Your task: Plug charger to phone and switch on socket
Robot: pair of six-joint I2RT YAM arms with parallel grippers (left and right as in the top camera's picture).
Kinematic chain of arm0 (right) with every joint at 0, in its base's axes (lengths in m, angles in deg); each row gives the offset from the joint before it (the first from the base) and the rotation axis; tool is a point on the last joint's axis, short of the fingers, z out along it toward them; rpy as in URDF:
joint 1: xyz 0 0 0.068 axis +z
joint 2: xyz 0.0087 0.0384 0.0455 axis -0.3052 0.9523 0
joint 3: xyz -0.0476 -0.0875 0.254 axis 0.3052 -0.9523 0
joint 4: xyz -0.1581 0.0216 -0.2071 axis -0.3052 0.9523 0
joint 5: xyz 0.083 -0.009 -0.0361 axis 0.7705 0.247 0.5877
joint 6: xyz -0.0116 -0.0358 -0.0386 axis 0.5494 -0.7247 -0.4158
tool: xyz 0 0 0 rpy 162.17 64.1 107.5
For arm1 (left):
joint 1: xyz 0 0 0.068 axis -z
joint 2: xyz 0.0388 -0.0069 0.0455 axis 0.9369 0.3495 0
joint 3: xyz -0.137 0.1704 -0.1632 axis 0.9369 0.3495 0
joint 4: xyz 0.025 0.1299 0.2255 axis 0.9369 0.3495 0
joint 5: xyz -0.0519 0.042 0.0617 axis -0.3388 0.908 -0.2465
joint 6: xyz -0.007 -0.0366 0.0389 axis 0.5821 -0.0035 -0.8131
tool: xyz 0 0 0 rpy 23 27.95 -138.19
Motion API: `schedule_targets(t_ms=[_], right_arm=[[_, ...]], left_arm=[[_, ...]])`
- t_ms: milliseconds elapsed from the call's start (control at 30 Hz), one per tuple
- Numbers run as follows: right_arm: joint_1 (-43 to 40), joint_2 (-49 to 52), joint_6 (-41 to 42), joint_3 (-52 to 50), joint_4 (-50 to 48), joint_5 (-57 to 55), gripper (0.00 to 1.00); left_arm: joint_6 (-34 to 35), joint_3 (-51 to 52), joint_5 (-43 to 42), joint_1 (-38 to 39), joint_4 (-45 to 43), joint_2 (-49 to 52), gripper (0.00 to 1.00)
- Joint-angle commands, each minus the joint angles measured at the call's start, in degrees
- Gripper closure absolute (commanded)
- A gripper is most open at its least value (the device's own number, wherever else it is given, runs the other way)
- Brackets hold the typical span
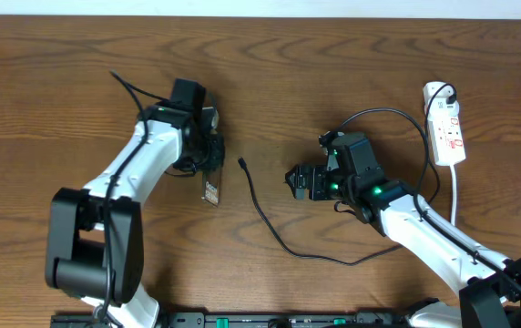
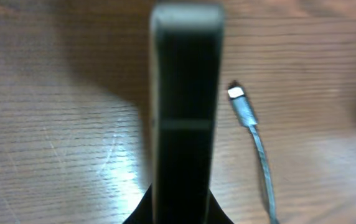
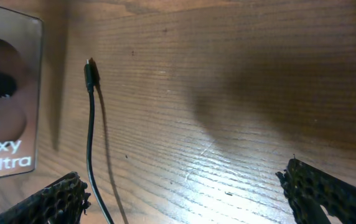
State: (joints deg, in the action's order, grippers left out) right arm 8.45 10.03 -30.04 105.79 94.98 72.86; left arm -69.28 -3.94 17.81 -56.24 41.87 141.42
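Two arms are over a brown wooden table [image 1: 60,73]. Furthest left, the left gripper [image 1: 208,157] is clamped shut on the phone [image 1: 212,187], which is held up on edge rather than laid flat. From the left wrist view only the thin dark side of the phone [image 2: 187,112] gets seen, running straight up the middle. Whether its lower end is touching the wood can't really be told.

Just right of the phone, the charger's plug tip [image 1: 242,164] is lying on the table, near it but clearly apart and not plugged in. The tip [image 2: 235,93] is pointed up alongside the phone's edge. From there the charger [image 1: 262,217] is trailed away from the phone in a long curve across the wood.

Further right of the phone, the right gripper [image 1: 299,182] is spread wide open with nothing held. Bare wood is seen between its fingers [image 3: 47,202], and the phone's front [image 3: 10,93], with its "Ultra" lettering, is faced toward it.

Well right of the phone, the socket [image 1: 447,132] is laid near the table's far right side, with a black plug [image 1: 444,91] in its far end and a white cord [image 1: 454,196] trailing off its near end.

A pale strip is visible past the table's far edge, too little to be made out.
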Motion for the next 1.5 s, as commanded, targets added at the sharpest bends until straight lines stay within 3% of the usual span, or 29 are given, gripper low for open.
schedule_targets(t_ms=[0, 700, 800, 1000, 1133, 1433, 1467], right_arm=[[1.49, -0.17, -0.81, 0.20, -0.09, -1.42, 0.01], [7.32, -0.17, -1.25, 0.17, 1.81, -3.41, 0.01], [7.34, -0.17, -1.27, 0.17, 2.01, -3.39, 0.01], [7.32, -0.17, -1.27, 0.15, 2.51, -3.39, 0.01], [7.32, -0.17, -1.27, 0.15, 2.43, -3.41, 0.01], [7.32, -0.17, -1.27, 0.15, 2.49, -3.45, 0.01], [7.32, -0.17, -1.27, 0.15, 2.49, -3.45, 0.01]], left_arm=[[1.84, -0.35, 4.57, 1.20, -0.07, 0.50, 0.92], [4.48, 1.14, 7.50, 2.91, -0.48, 2.60, 0.91], [4.46, 1.18, 7.48, 2.91, -0.42, 3.43, 0.83], [4.48, 1.27, 7.48, 2.91, -0.02, 3.98, 0.83], [4.48, 1.27, 7.23, 2.91, 0.63, 3.98, 0.75], [5.49, 1.27, 7.10, 2.91, 2.19, 3.98, 0.75], [6.23, 1.27, 7.10, 2.91, 2.34, 3.98, 0.79]])
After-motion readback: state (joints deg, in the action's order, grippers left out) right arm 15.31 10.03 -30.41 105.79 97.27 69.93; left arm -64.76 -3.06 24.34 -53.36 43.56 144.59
